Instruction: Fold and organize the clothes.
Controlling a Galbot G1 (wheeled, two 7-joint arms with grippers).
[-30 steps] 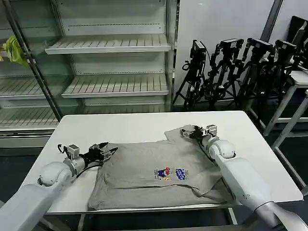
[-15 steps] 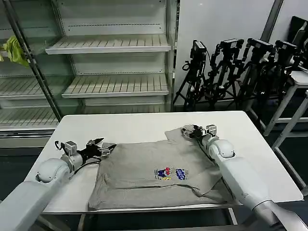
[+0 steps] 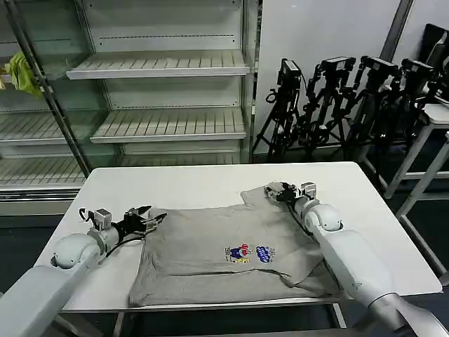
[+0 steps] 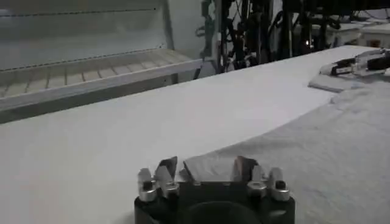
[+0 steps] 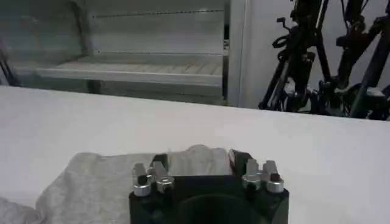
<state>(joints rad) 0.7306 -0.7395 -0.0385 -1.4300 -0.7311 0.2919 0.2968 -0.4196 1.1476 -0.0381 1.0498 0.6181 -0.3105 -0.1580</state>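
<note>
Two grippers, left (image 3: pixel 151 217), right (image 3: pixel 276 191), grey shirt (image 3: pixel 231 253), white table (image 3: pixel 189 186), tripods (image 3: pixel 337 98) behind

So the left gripper (image 3: pixel 146 218) slides back toward the table's left edge compared to a second ago, and now sits right at the shirt (image 3: pixel 231 253) corner instead of over the fabric. That left shirt edge looks about the same as before. The left elbow drops back slightly too.
</note>
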